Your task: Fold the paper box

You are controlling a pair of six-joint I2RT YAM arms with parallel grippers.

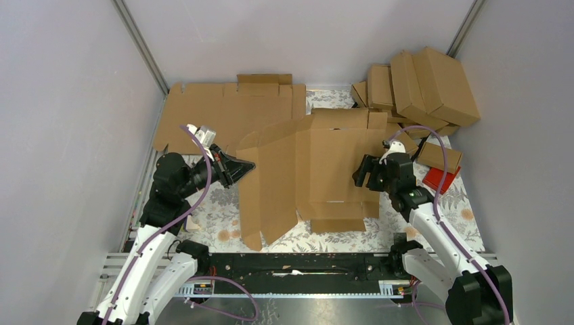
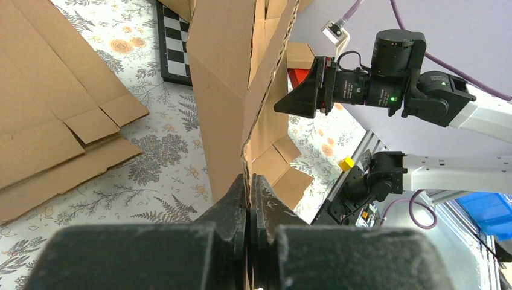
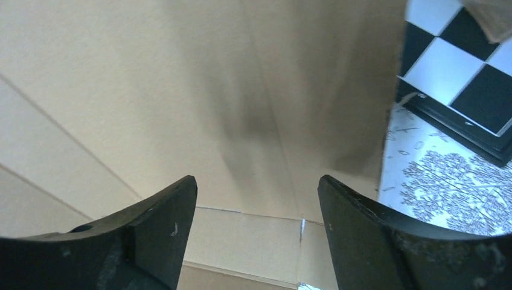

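Top external: floral tablecloth [image 1: 216,220], pale walls [image 1: 68,101], paper box [image 1: 325,169] centre.

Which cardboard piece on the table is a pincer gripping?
The partly folded paper box in the middle: the left pincer is shut on its raised left flap. The other sheet lies flat at back left; the finished boxes sit stacked at back right.

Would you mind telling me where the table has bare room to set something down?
Bare cloth shows at the front, between the left arm and the paper box, and right of the right arm. Stacked folded boxes crowd the far right; a flat cardboard sheet covers the far left.
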